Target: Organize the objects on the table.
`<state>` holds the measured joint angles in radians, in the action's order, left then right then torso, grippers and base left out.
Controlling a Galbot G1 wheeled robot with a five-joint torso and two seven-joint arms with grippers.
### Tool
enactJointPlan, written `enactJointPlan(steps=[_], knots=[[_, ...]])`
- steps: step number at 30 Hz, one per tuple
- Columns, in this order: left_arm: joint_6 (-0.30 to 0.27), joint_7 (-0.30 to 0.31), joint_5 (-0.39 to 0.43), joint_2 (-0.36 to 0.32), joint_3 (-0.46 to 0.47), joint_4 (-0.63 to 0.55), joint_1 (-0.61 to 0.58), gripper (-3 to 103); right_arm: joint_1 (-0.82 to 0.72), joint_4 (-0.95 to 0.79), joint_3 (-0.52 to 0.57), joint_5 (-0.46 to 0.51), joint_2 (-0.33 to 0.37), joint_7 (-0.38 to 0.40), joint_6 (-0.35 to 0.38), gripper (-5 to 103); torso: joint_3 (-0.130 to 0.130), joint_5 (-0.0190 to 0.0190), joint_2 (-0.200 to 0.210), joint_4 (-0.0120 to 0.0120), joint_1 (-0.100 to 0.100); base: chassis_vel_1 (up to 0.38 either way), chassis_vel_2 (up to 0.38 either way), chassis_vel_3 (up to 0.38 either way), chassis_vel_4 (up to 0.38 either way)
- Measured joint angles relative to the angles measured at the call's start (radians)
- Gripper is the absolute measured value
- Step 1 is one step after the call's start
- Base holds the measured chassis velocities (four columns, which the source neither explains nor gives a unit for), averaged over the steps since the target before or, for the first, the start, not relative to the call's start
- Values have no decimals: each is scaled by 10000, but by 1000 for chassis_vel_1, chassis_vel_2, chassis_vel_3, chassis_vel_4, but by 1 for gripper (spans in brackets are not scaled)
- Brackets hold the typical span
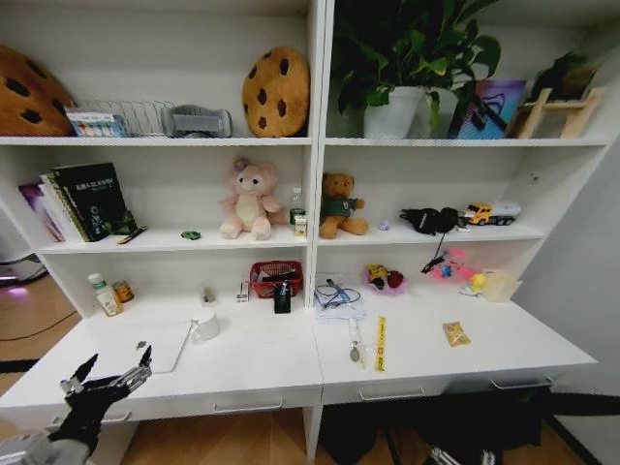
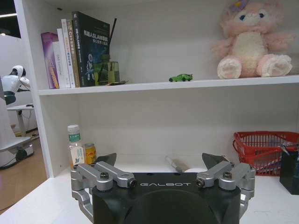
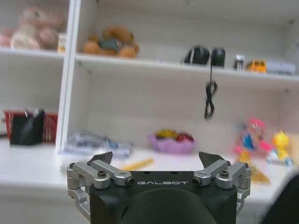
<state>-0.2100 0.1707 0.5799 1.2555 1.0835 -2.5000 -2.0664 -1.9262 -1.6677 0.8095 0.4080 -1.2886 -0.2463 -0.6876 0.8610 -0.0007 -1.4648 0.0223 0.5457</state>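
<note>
Black-and-silver left gripper (image 1: pixel 109 372) hovers spread wide at the white desk's (image 1: pixel 271 363) front left corner.
Beyond its fingers lies the slim silver laptop (image 1: pixel 136 344) on the desk; the green toy car (image 2: pixel 181 77) sits on the shelf above. Right gripper (image 3: pixel 159 161), jaws apart, faces the desk's right half.

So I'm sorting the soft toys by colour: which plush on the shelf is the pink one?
The pink plush sits left of the shelf divider; the brown teddy bear, wearing a dark top, sits right of it.
</note>
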Motion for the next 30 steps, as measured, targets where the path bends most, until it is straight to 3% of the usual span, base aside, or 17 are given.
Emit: enactJointPlan(steps=[5, 6, 7, 9, 10, 11, 12, 17, 30], knots=[[0, -1, 1, 0, 0, 0, 0, 100, -591, -2028, 447, 638, 370, -268, 72, 100, 1, 6, 0, -1, 0, 0, 0, 0, 0], [0, -4, 0, 0, 0, 0, 0, 100, -717, -3285, 943, 1156, 804, -206, 530, 100, 2, 9, -1, 5, -1, 0, 0, 0, 0], [0, -4, 0, 0, 0, 0, 0, 100, -717, -3285, 943, 1156, 804, -206, 530, 100, 2, 9, -1, 5, -1, 0, 0, 0, 0], [0, -3, 1, 1, 0, 0, 0, 100, -409, -4226, 1557, 1864, 1429, 430, 1567, 100, 1, 4, 0, 1, -1, 0, 0, 0, 0], [0, -3, 1, 1, 0, 0, 0, 100, -409, -4226, 1557, 1864, 1429, 430, 1567, 100, 1, 4, 0, 1, -1, 0, 0, 0, 0], [0, 0, 0, 0, 1, -1, 0, 100, 281, -4395, 2172, 2819, 2331, 1371, 2996, 100, 2, 6, 0, -7, -1, 0, 0, 0, 0], [0, -2, 0, 0, 1, 0, 0, 100, 745, -4006, 2373, 3340, 2817, 1705, 3605, 100, 1, 8, 0, -5, -1, 0, 0, 0, 0], [0, -2, 0, 0, 0, 0, 0, 100, 1270, -3216, 2664, 4536, 3564, 1912, 4553, 100, 3, 11, 1, 1, 0, 0, 0, 0, 0], [0, -2, 0, 1, 0, 0, 0, 100, 1740, -3217, 2325, 4529, 3576, 1963, 5406, 100, 2, 6, 0, -2, -2, 0, 0, 0, 0]])
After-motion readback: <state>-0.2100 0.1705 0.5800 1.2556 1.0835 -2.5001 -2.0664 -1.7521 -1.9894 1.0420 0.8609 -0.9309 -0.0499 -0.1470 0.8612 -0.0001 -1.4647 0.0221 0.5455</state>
